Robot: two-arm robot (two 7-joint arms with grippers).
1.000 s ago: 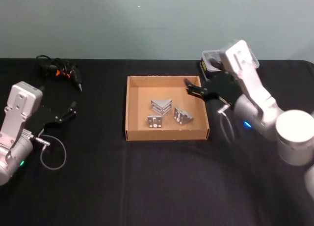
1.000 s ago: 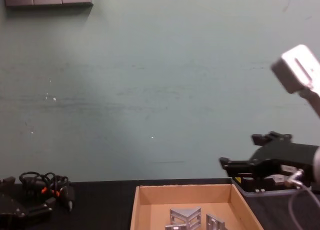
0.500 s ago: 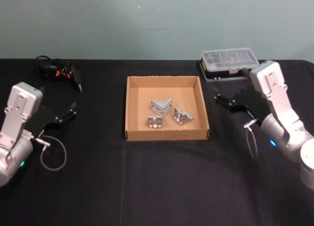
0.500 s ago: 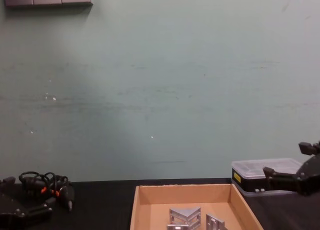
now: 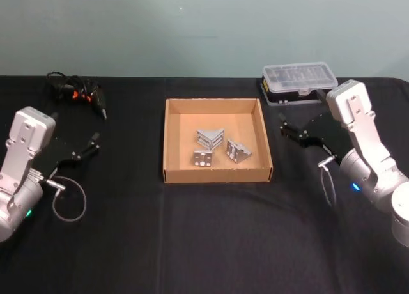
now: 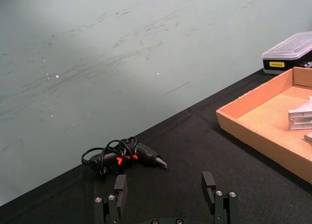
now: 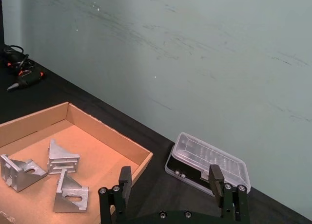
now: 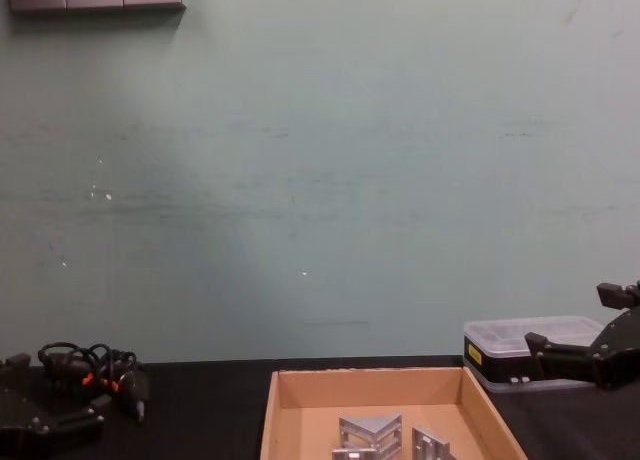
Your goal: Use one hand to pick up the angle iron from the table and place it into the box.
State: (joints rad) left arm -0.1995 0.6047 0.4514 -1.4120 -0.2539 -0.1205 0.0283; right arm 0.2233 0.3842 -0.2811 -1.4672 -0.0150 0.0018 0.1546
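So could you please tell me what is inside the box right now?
Three angle irons lie on the floor of the box, near its middle. Nothing covers them; both grippers are outside the box.

Open left pincer (image 6: 166,197) above table (image 6: 195,151).

Three silver metal angle irons (image 5: 211,137) (image 5: 202,158) (image 5: 238,151) are counted in one shallow tan cardboard box (image 5: 171,140). One clear-lidded plastic case (image 5: 299,78) and one black cable bundle with red marks (image 5: 78,91) are also seen.

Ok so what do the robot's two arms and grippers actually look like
Both arms are silver-grey with boxy wrist housings. Each ends in a black gripper, left and right, with screw-studded fingers. A thin grey cable loops below each wrist, and small lights glow near the elbows.
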